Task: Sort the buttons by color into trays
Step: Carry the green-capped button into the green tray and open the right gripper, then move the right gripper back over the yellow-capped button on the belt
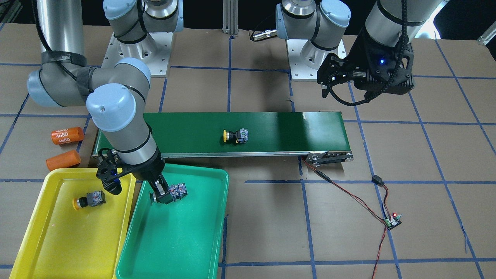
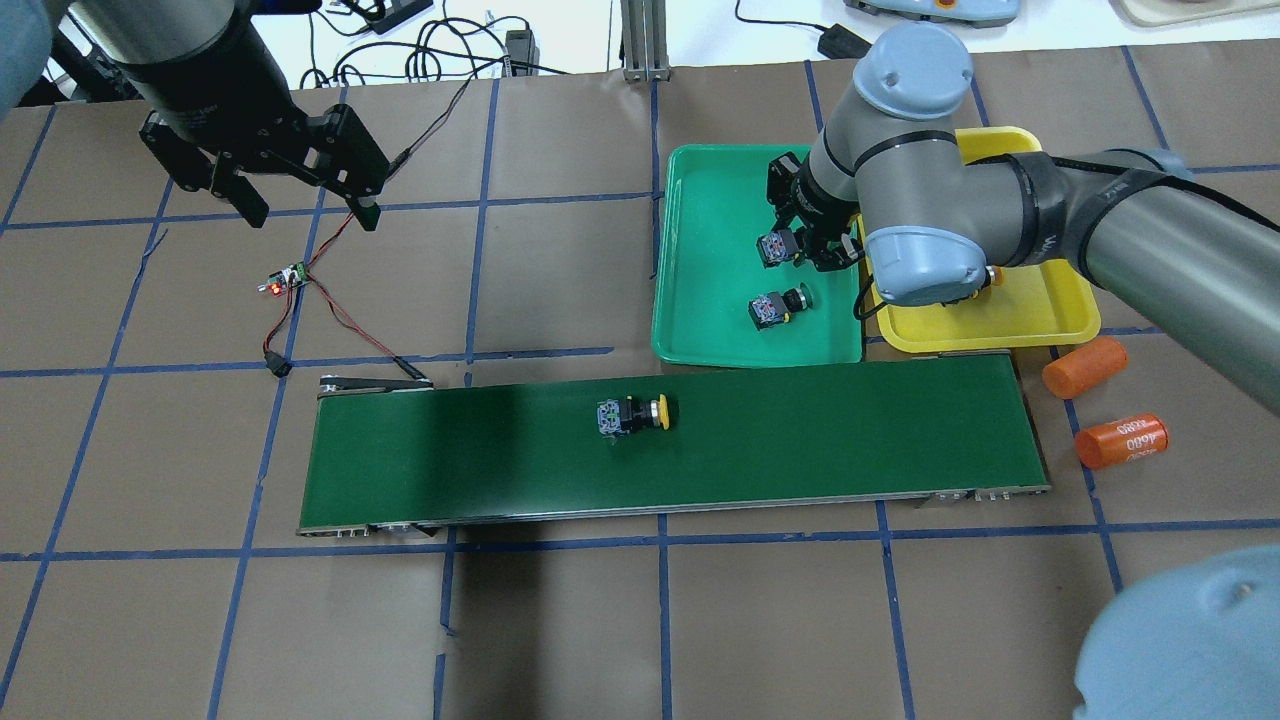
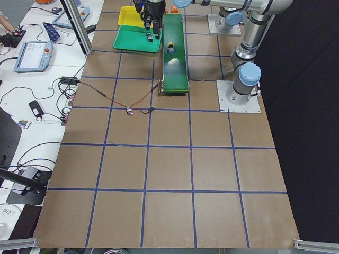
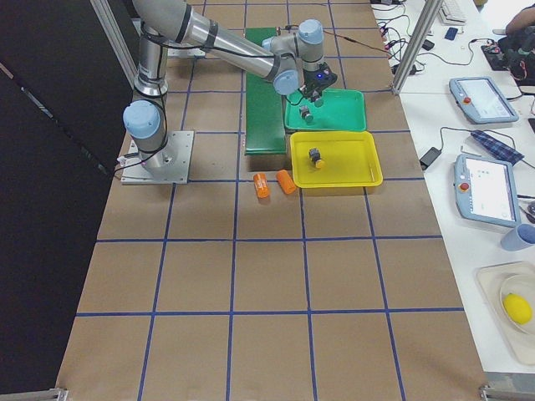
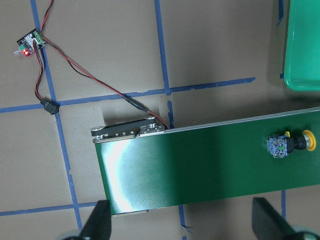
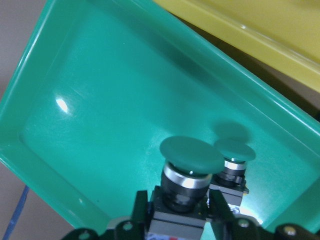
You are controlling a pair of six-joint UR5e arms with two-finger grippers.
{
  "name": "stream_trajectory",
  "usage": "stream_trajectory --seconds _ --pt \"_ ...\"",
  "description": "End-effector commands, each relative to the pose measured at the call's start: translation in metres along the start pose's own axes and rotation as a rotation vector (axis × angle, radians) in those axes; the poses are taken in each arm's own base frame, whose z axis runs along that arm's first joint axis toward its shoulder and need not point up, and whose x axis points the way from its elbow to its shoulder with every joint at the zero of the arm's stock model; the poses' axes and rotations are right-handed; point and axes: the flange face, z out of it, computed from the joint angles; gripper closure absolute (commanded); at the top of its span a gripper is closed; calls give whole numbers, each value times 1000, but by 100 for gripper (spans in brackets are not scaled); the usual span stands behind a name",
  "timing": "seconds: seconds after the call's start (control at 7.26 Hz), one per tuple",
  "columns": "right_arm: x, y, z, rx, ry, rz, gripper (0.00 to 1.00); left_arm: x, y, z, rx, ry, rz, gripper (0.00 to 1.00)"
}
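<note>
Lying on its side mid-length on conveyor belt (image 2: 450,450), nearest robot: one yellow-capped button (image 2: 632,414). Beyond belt, green tray (image 2: 710,300): right gripper (image 6: 179,215) clamped on green-capped button (image 6: 191,155) by switch body, low over tray. Second green button (image 6: 234,150) just beside it on tray floor. Yellow tray (image 2: 1040,300) alongside holds other yellow button (image 1: 90,199). Left gripper (image 2: 310,215) spread wide, above table past belt's end.

brown tbl (image 3: 169,174), blue tape grid (image 3: 190,147), white bench (image 4: 485,251) w/ cables (image 2: 440,40)
</note>
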Motion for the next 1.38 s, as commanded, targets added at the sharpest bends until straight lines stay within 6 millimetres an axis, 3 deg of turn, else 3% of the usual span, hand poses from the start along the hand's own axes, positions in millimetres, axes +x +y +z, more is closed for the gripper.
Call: stream_trajectory --seconds 0.0,0.14,0.41,0.83,0.96,1.1,1.24 --pt "-9 2 16 4 -14 -6 48 0 0 1 -1 0 0 0" --pt "-9 2 15 3 -16 -5 1 -1 -7 4 -7 1 -1 0" --pt "-7 7 4 4 -6 -5 0 0 -3 3 2 0 -1 0" --pt "40 35 -93 -33 145 3 0 0 -3 2 3 0 0 0" --pt "50 39 -125 12 125 -5 0 0 -4 3 2 0 -1 0" --pt "67 48 -129 -4 186 14 0 0 -3 2 3 0 -1 0" --pt "82 51 -114 -24 268 34 0 -1 -3 2 3 0 -3 0"
